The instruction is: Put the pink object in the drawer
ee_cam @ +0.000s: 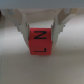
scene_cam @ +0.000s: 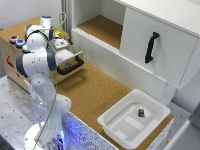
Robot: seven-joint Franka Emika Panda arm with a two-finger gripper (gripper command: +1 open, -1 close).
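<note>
In the exterior view, the white arm (scene_cam: 40, 60) rises from the lower left of the frame and bends over the wooden box (scene_cam: 15, 62) at the upper left. The drawer (scene_cam: 70, 62), with its black bar handle (scene_cam: 71, 66), stands pulled out from that box, just right of the arm. The gripper and the pink object are hidden behind the arm's links here. A white plastic tub (scene_cam: 134, 119) sits at the lower right on the cork surface (scene_cam: 95, 90), with a small dark item (scene_cam: 141, 113) inside. A white cabinet door (scene_cam: 155, 45) with a black handle fills the upper right.

In the wrist view, the gripper (ee_cam: 42, 31) clasps the pink object (ee_cam: 41, 42) at the frame's centre, one finger (ee_cam: 22, 27) pressed against each side. The cube bears black letters, and a blurred pale surface lies beneath it
</note>
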